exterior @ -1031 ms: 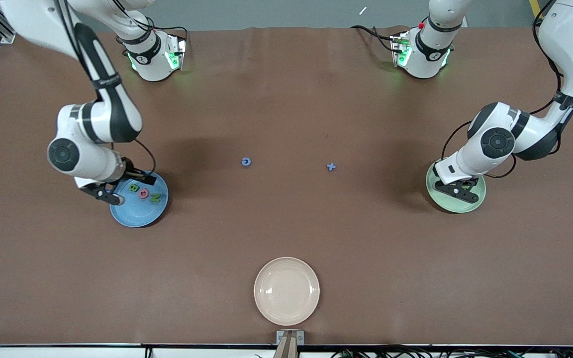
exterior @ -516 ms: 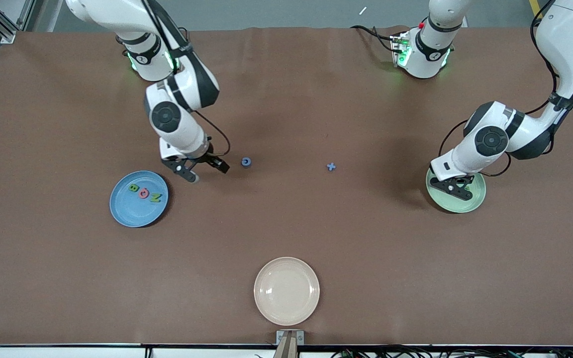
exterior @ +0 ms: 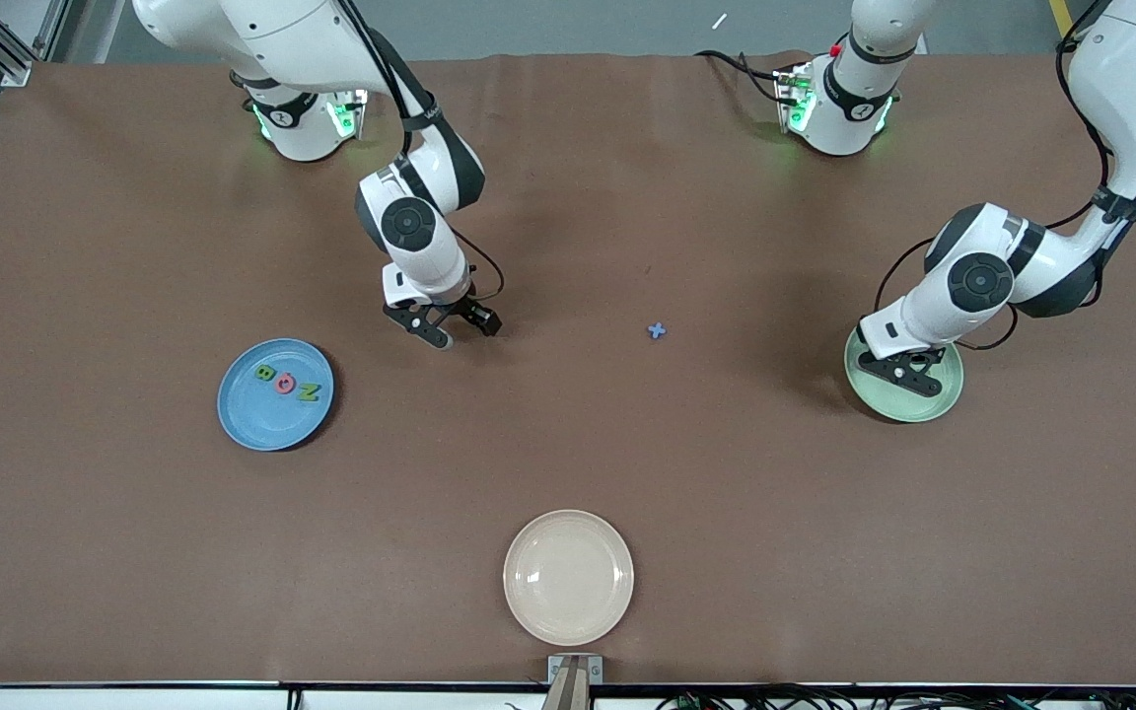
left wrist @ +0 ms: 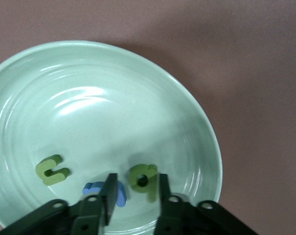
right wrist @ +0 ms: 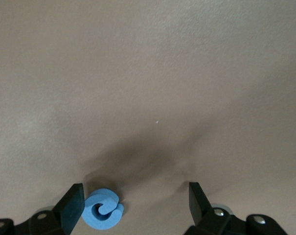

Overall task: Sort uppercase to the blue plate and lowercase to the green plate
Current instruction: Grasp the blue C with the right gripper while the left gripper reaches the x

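The right gripper (exterior: pixel 450 330) hangs low over mid-table, jaws apart and empty; it hides the blue e (right wrist: pixel 103 209) from the front camera, and its wrist view shows the letter just beside one finger. The blue x (exterior: pixel 657 330) lies alone mid-table. The left gripper (left wrist: pixel 135 188) sits over the green plate (exterior: pixel 938 404), jaws slightly apart, seemingly holding nothing; a green q (left wrist: pixel 143 179), green u (left wrist: pixel 52 169) and half-hidden blue letter (left wrist: pixel 95 188) lie inside. The blue plate (exterior: pixel 252 419) holds three letters.

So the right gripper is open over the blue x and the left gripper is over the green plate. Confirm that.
Not quite. The right gripper is open over the blue e, not the blue x, which lies alone mid-table; the right wrist view shows it. The left gripper is over the green plate as said.
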Available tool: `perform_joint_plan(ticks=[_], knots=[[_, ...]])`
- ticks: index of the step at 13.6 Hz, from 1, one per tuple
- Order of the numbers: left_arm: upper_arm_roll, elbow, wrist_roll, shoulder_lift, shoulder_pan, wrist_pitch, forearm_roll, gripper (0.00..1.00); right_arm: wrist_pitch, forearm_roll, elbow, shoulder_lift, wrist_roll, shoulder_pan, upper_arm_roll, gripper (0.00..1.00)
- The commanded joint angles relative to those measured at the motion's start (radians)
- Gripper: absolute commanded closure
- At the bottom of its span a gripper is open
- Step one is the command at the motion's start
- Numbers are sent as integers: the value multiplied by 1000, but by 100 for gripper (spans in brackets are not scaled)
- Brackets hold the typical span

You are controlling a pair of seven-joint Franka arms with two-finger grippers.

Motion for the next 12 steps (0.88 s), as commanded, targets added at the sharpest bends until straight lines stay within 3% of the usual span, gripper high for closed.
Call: perform_joint_plan(ticks=[1,4,7,9,12], knots=[[-11,6,-5,-11,11,9,19,2,4,14,2,-6,34,36,-14,11],[-46,24,-25,-17,11,0,-10,0,4,14,7,-6,53,55,-13,16],[-143,73,-133,-19,11,-75,-50,0,4,16,7,-4,53,66,-13,19],[-212,108,-288,-13,-1,-157,-85,0,8,14,13,11,54,67,-13,21],[-232,133,-555,6,-96,-165,-131,0,22,16,16,19,54,69,-13,35]])
